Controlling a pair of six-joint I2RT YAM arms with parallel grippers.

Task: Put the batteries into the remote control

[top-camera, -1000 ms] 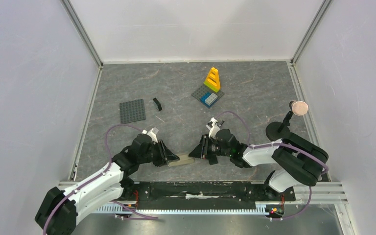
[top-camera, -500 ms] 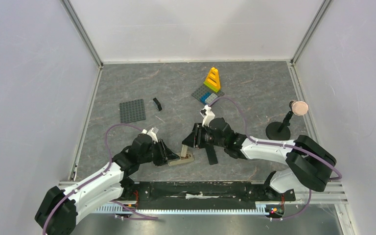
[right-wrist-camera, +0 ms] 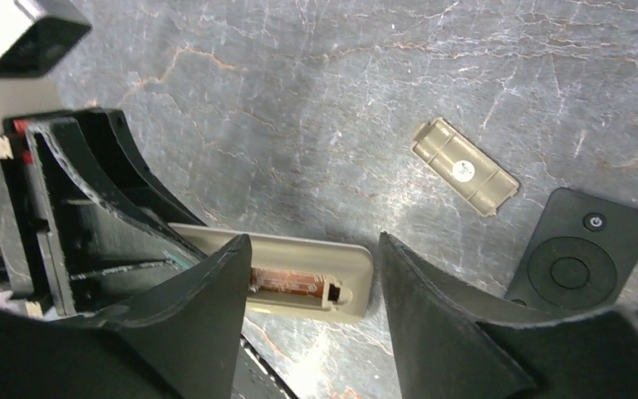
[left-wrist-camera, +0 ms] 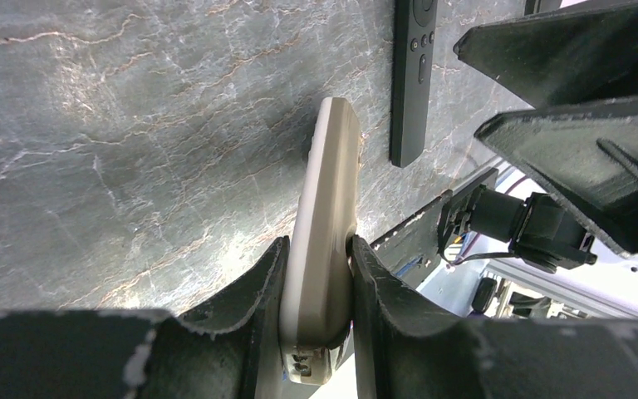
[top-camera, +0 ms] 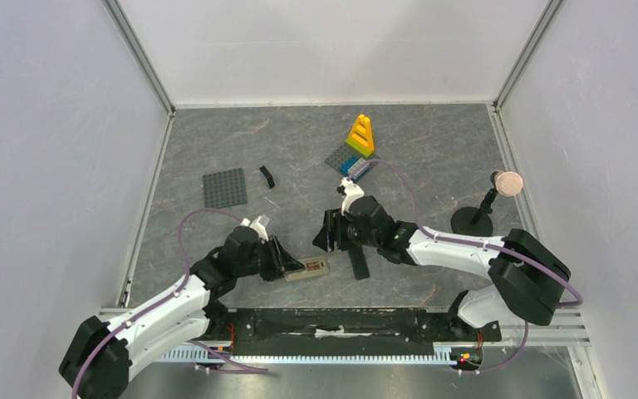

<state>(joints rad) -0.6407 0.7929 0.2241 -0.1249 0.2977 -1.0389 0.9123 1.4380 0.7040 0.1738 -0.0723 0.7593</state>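
Fingers [left-wrist-camera: 245,312] of the left gripper [left-wrist-camera: 317,245] are clamped on one end of the remote [left-wrist-camera: 328,166], which lies near the front edge of the table [top-camera: 432,141], between the arms. The right gripper [right-wrist-camera: 314,241] hangs above the remote's free end with its fingers spread wide, holding nothing. The remote's open slot [right-wrist-camera: 289,283] faces up; whether batteries sit inside I cannot tell. A tan cover [right-wrist-camera: 465,169] lies apart on the table, near a black remote [right-wrist-camera: 581,264]

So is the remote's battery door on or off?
Off. The remote shows its battery slot uncovered; the small tan cover rests apart on the table.
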